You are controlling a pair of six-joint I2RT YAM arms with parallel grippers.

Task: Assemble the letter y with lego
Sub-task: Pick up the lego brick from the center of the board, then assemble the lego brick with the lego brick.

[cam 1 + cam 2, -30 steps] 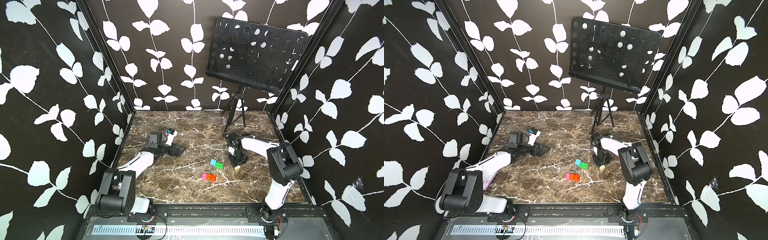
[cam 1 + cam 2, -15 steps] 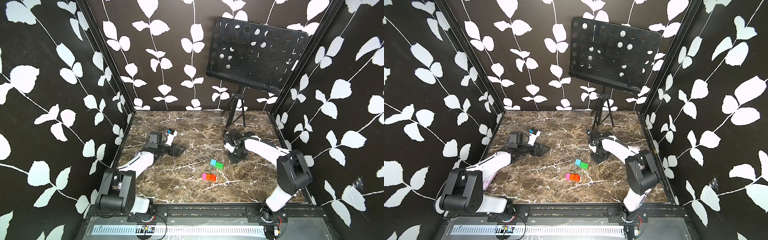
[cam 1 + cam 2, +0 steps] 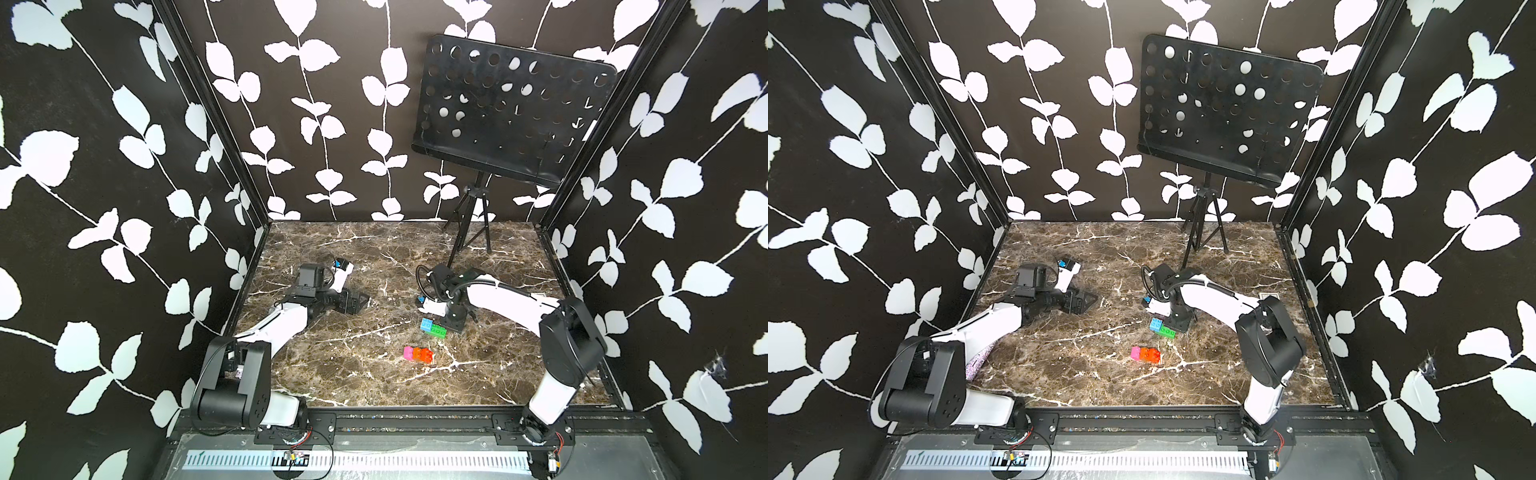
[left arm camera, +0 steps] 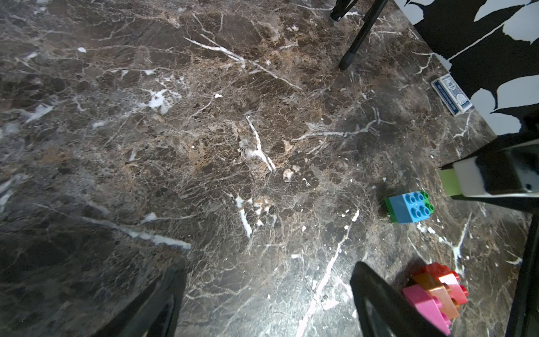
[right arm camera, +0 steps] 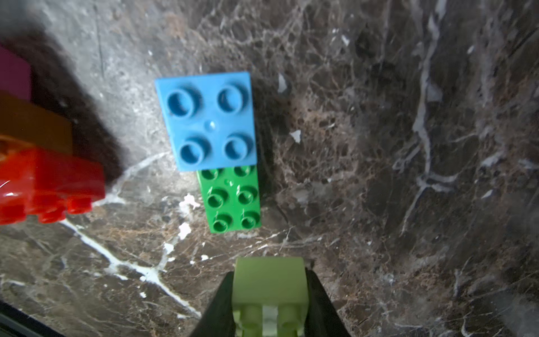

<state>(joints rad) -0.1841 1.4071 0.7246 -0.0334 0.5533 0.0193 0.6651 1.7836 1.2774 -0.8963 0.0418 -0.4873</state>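
Light yellow-green brick (image 5: 269,280) is pinched tight in the right tool (image 5: 269,291), close to the green brick (image 5: 233,201) that carries the blue brick (image 5: 208,119) on the surface (image 5: 379,146). Line it over the bare green studs, hold it level, push straight down. Left tool (image 4: 267,271) lies wide open, empty. Writing on the card box (image 4: 450,93) is too blurry to read.
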